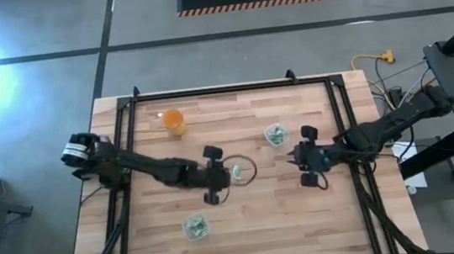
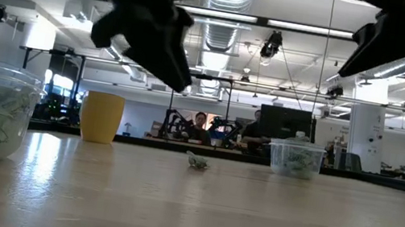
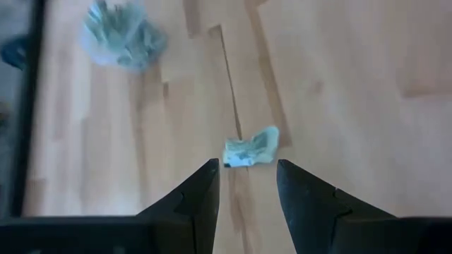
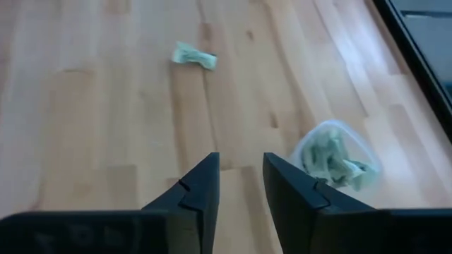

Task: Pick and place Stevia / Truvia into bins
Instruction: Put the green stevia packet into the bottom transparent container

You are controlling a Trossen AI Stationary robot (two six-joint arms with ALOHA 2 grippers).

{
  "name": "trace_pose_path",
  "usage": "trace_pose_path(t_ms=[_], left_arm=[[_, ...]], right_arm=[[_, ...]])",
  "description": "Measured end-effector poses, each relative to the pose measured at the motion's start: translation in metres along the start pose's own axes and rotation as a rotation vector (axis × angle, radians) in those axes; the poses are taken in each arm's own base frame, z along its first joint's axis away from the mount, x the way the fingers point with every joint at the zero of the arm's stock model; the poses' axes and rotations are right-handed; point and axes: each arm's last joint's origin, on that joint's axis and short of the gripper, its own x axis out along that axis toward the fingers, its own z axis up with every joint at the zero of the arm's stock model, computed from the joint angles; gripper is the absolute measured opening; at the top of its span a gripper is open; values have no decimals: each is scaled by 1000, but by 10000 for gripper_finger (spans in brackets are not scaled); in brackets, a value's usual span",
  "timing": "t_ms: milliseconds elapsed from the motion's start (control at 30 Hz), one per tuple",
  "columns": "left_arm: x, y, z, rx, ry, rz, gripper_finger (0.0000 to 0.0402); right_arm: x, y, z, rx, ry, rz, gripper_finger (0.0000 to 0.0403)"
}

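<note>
One pale green and white sachet lies flat on the wooden table near its middle. It also shows in the left wrist view, the right wrist view and the low view. My left gripper is open and hovers above the table just left of the sachet, touching nothing. My right gripper is open and empty, raised to the right of the sachet. A clear cup holding sachets stands a little right of the middle, towards the far side. A second clear cup holding sachets stands near the front edge.
An orange cup stands at the far left of the table. Black frame rails run along the table's left, far and right sides. People and equipment show in the room beyond the far edge in the low view.
</note>
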Motion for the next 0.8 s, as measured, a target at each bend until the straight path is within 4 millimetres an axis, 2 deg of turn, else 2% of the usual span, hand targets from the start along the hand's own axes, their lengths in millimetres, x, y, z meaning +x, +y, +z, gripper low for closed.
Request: trace_pose_path(t_ms=[200,433,533,800], left_arm=[[38,18,-14,-68,53,-132,125],[78,22,-25,-82,127,-191,125],[84,20,-23,-67,129,-204,125],[84,20,-20,-72,103,-208,125]], right_arm=[[-8,9,-3,-31,-20,44,84],[-9,12,-4,-43,-24,56,71],[-9,12,-4,-43,-26,53,67],[-9,11,-4,-42,-27,50,68]])
